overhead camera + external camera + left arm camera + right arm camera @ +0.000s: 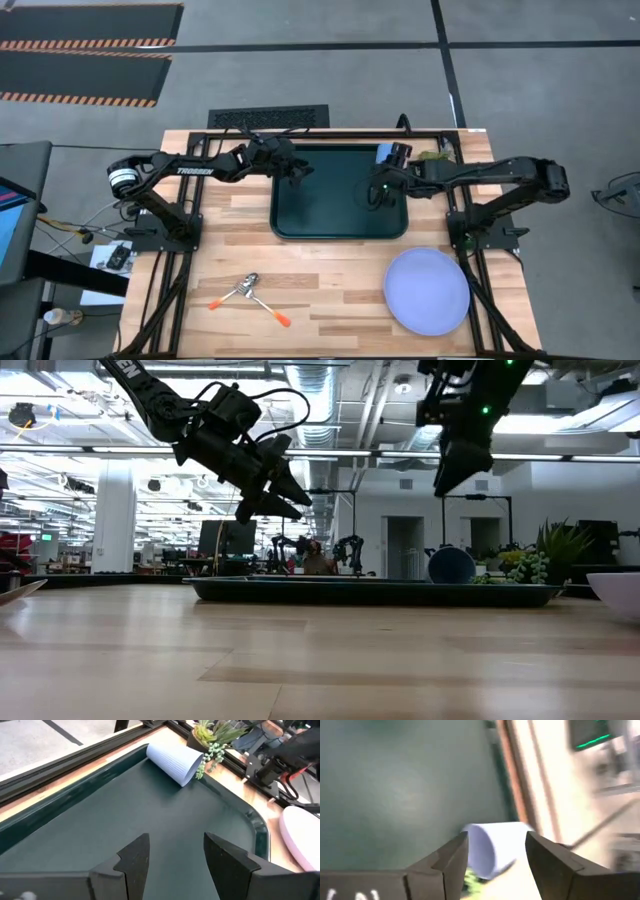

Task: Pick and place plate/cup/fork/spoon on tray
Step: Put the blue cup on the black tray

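The dark green tray lies at the table's far middle. The blue cup lies on its side in the tray's far right corner, as the left wrist view, right wrist view and low view also show. The lavender plate rests flat on the table at the near right. The orange-handled fork and spoon lie together at the near left; I cannot tell them apart. My left gripper hangs open over the tray's far left part. My right gripper hangs open above the tray's right part, near the cup.
A small green plant stands just beyond the tray's far right corner, next to the cup. Bare wood lies between the tray's near rim and the utensils and plate. The plate's rim shows at the low view's right edge.
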You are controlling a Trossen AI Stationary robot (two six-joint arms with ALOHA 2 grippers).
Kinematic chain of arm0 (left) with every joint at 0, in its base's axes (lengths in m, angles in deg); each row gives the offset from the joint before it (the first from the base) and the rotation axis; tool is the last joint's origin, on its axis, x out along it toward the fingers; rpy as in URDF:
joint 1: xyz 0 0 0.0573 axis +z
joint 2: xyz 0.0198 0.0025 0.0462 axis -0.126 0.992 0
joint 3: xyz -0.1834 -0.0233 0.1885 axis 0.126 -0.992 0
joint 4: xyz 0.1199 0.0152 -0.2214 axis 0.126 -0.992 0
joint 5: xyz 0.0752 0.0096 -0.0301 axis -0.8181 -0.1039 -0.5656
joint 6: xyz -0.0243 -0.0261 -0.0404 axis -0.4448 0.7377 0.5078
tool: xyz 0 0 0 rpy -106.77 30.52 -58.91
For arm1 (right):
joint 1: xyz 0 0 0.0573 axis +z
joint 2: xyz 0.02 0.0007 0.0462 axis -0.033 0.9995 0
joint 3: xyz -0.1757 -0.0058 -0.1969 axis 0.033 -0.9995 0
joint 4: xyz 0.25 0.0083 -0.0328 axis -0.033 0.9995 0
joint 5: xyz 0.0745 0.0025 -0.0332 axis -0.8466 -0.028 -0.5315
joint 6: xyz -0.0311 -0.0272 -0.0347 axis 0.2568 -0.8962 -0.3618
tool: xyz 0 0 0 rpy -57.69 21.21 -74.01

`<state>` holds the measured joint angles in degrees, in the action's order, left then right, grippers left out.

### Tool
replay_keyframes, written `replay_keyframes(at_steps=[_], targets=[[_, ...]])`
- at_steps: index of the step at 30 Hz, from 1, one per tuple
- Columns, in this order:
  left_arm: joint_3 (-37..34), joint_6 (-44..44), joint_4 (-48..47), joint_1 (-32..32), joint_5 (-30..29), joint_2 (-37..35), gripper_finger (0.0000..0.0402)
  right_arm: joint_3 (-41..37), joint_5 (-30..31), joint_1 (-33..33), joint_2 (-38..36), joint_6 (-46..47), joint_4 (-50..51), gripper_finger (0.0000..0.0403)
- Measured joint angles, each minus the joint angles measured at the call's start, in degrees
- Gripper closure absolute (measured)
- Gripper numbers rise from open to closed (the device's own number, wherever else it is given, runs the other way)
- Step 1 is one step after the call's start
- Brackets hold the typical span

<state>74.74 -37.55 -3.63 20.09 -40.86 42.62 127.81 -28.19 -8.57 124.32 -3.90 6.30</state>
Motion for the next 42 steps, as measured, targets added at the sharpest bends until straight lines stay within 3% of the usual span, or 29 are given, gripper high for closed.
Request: replay_keyframes(at_steps=[8, 19, 23, 30, 33, 36, 42], targets=[[0.00, -1.60, 0.12, -0.04, -1.01, 0.00, 0.0228, -5.68, 2.33, 0.13, 1.02, 2.44, 1.58, 0.0189], [0.00, -5.05, 0.23, -0.09, -1.52, 0.00, 0.0228, -10.23, 1.63, -9.06, 3.60, 2.84, -6.82, 0.0134], [0.00, -5.10, -0.04, -0.09, -1.53, 0.00, 0.0228, -10.54, -1.93, -13.03, 7.69, 2.91, -7.20, 0.0125], [0.00, -5.66, -0.57, -0.09, -3.53, 0.00, 0.0228, -10.45, 0.66, -17.37, 16.87, 1.16, -13.39, 0.0128], [0.00, -5.34, -0.94, -0.09, -4.13, 0.00, 0.0228, -9.82, 1.29, -17.37, 18.39, 1.70, -13.27, 0.0149], [0.00, -4.76, -1.08, -0.09, -4.12, 0.00, 0.0228, -9.51, 1.11, -16.34, 18.62, 2.84, -12.93, 0.0198], [0.00, -4.70, -1.09, -0.09, -4.45, 0.00, 0.0228, -9.46, 0.72, -14.59, 16.00, 3.62, -13.31, 0.0362]])
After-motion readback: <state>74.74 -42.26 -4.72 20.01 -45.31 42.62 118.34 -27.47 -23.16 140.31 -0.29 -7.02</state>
